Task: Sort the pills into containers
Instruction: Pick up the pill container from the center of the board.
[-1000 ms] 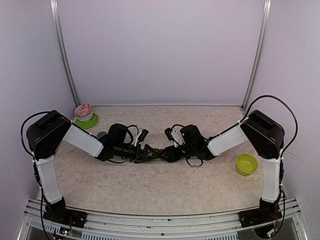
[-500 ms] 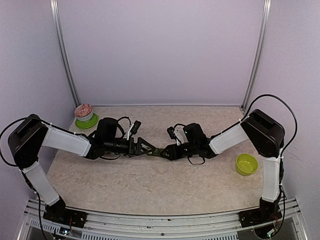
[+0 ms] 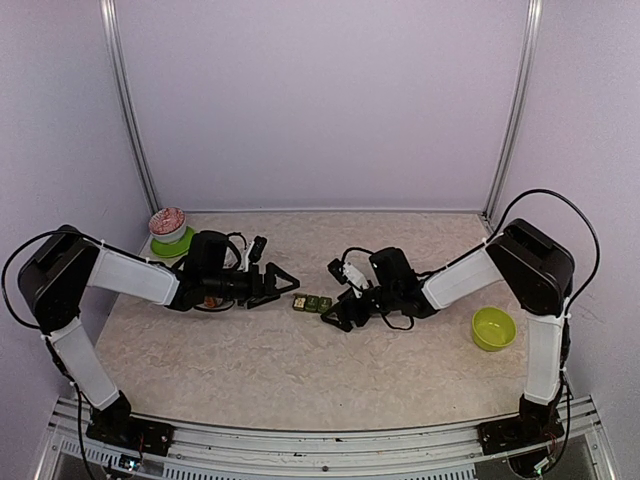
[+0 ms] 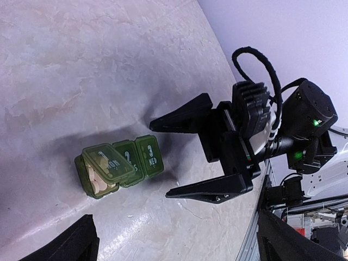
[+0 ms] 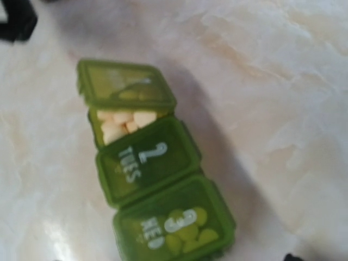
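The containers (image 3: 311, 303) are a dark green strip of three joined lidded compartments lying on the table between my grippers. In the right wrist view the strip (image 5: 149, 163) shows compartment 1 with its lid ajar over pale pills, 2 TUES shut, and 3 WED shut over yellow-green pills. My left gripper (image 3: 285, 284) is open and empty, just left of the strip. My right gripper (image 3: 334, 313) is open and empty, just right of it. In the left wrist view its two black fingers (image 4: 187, 117) spread wide by the WED end of the strip (image 4: 117, 166).
A white bowl of reddish pills (image 3: 167, 224) stands on a lime-green dish at the back left. A lime-green bowl (image 3: 493, 328) stands at the right near the right arm. Metal frame posts stand at the back corners.
Both grippers met at the strip a second ago. The left gripper has pulled back to the left and the right one slightly back, leaving the strip lying free on the table.
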### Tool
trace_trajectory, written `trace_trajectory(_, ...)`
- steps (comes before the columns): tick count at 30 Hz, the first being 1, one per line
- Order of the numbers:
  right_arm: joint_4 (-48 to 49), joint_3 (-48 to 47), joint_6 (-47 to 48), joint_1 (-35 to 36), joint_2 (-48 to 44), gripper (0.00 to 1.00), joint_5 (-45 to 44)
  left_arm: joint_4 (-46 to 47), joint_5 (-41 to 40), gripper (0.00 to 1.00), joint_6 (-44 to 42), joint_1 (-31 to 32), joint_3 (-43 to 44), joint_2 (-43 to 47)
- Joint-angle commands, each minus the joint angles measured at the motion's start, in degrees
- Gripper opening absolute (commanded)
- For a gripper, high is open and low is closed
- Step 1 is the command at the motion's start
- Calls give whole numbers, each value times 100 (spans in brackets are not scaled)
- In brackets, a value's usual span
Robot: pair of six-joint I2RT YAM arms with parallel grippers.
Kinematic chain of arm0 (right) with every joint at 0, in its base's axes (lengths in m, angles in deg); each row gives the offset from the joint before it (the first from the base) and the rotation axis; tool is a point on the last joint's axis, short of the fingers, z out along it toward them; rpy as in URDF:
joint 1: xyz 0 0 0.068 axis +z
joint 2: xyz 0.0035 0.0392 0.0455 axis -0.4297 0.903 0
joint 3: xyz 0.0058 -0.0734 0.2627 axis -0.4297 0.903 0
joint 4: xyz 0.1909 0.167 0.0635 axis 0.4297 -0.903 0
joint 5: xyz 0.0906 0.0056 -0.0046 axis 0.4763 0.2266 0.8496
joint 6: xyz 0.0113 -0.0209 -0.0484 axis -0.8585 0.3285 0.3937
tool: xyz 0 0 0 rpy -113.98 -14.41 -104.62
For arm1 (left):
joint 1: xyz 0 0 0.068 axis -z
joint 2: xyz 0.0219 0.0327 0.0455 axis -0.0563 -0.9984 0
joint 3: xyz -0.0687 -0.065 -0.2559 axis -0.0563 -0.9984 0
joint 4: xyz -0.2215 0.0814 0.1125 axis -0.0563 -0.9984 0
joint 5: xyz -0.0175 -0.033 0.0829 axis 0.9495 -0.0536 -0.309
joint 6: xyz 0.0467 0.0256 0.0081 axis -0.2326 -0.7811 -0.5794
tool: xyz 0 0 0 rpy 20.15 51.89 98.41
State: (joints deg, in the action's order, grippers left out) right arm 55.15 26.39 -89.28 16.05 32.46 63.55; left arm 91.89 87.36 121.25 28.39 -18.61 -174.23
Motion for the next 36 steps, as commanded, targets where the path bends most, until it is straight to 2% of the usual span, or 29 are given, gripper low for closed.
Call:
trace_trajectory(1,-509,-238,1360,-21,-174,87,-85,230,1,99,57,-26,-48,-40)
trace_trajectory(9,-1330,-1028,2445,259,229,89,-456,382,22,99,158,-34,-268,33)
trace_trajectory(21,-1891,-1874,3056,373,883,90,-271,351,-44,99,160,-117,-455,284)
trace_trajectory(25,-2006,-2104,3160,402,1044,84,-282,353,-41,99,160,-138,-482,286)
trace_trajectory(32,-2091,-2139,3300,412,1092,63,2,373,-22,99,184,-186,-503,292)
trace_trajectory(36,-2020,-2034,3274,411,1001,55,122,364,-66,99,188,-230,-527,310)
